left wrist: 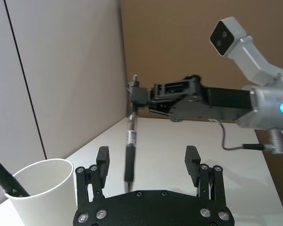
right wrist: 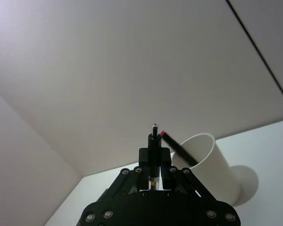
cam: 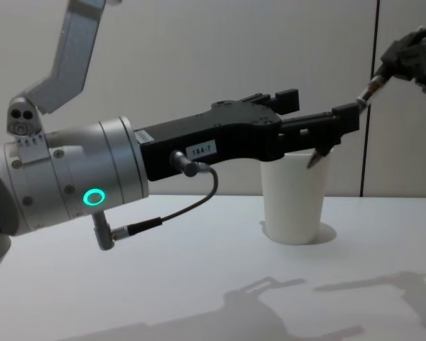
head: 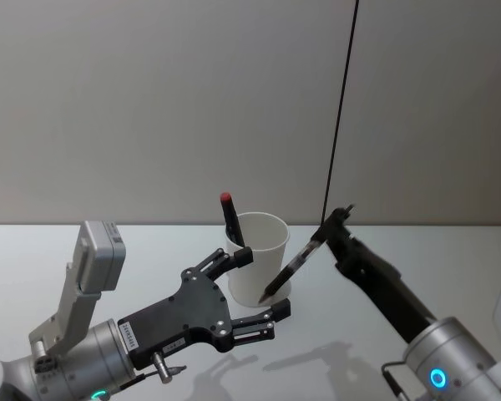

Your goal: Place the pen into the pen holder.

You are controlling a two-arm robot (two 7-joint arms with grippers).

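The right claw point(head: 332, 224) hangs above the table point(head: 334, 368) with its fingers pinched on the top end of the pen point(head: 294, 266). The pen slants down from the claw, tip lowest, and that tip sits in front of the pen holder's outer wall just below the rim, on the robot's side of the cup, not inside it. The left wrist view shows the same pen point(left wrist: 130, 153) hanging almost straight down from the right claw point(left wrist: 134, 96), its tip in the air between the left claw's two fingers.

The pen holder point(head: 258, 258), a white paper cup, stands upright on the table just beyond and to the left of the right claw. A second pen with a red cap point(head: 231, 219) already leans inside it against the far-left rim.

The left claw point(head: 255, 286) hovers at about rim height in front of the cup with its fingers spread wide, gripping nothing; one finger point(head: 232, 258) lies by the cup's left wall, the other finger point(head: 267, 318) sits in front of its rim.
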